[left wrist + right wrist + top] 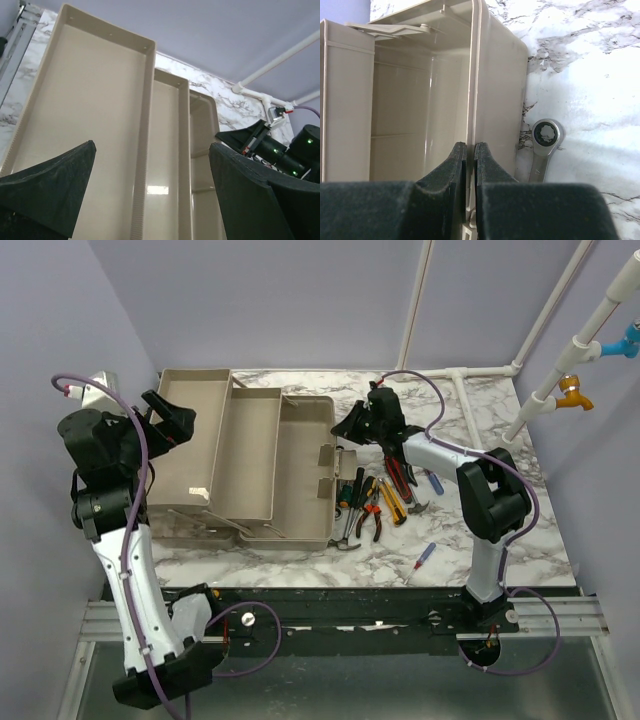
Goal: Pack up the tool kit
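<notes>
A: What is lying nearest?
B: Tools (372,505) are lying on the marble surface (480,420), just right of the open toolbox (305,475).
A: And the jaws?
B: The right gripper (470,146) is clamping the toolbox's side wall; the left gripper (152,145) is hovering over the trays (90,100), jaws apart.

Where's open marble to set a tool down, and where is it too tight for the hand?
Bare marble: the front strip between the toolbox and the table's near edge, and the right side beyond the right arm. Crowded: the tool pile against the toolbox's right wall, with the right hand at that wall's far end.
</notes>
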